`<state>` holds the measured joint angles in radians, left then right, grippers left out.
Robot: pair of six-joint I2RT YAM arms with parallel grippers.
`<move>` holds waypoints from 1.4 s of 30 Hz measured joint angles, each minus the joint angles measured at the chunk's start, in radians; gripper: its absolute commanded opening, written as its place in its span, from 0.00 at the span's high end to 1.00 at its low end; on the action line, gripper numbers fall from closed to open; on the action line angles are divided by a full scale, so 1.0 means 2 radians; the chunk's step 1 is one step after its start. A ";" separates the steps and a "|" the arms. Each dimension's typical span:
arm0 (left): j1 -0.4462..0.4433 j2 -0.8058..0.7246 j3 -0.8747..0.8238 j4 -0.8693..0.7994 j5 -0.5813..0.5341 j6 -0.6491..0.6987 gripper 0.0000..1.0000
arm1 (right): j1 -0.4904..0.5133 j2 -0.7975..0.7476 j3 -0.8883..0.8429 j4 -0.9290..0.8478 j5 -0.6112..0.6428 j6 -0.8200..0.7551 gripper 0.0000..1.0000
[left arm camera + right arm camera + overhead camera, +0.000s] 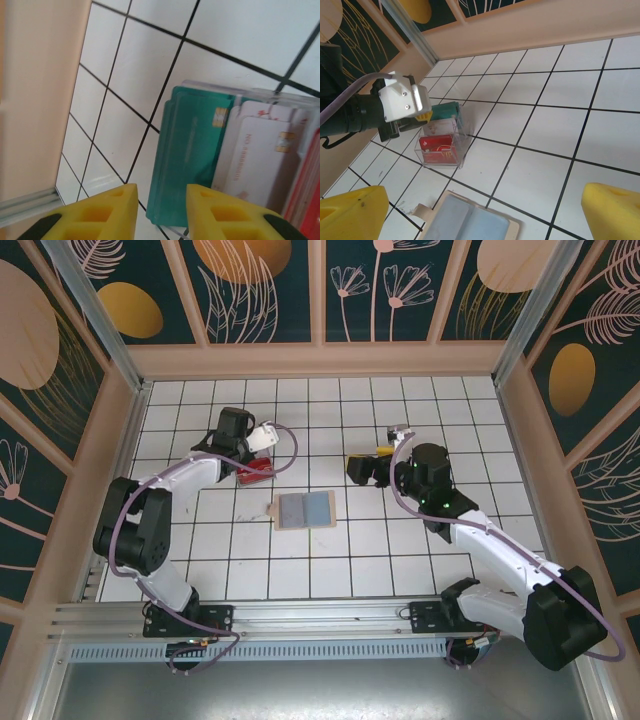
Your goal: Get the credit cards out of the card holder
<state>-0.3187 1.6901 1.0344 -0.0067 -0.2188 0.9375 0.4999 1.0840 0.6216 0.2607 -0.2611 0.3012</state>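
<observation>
**A:** The left gripper (159,196), fingers parted a little with nothing between them, hung over the clear box (462,144) at the table's left. What did this step ask of you?

**B:** You had to lift straight up with the fingers apart, so no tip snagged the teal card (190,150) or tipped the box. The right gripper (482,212) stood spread wide and empty near the card holder (303,509), which lay opened flat mid-table, well apart from the box.

**A:** Counts?

**B:** In the box you had one teal card, at least two white cards (260,160) and one red card (436,145). The teal edge looked doubled, so possibly two. One card holder, one box, two grippers.
</observation>
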 measured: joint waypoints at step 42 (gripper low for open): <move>-0.008 -0.231 -0.099 -0.145 0.191 -0.775 0.57 | 0.082 0.290 0.099 -0.109 -0.038 0.126 1.00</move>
<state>-0.3344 1.2278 0.8364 -0.2974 0.1638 -0.6128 0.6643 1.6630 0.8196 0.0429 -0.3370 0.5522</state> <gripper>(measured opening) 0.425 0.053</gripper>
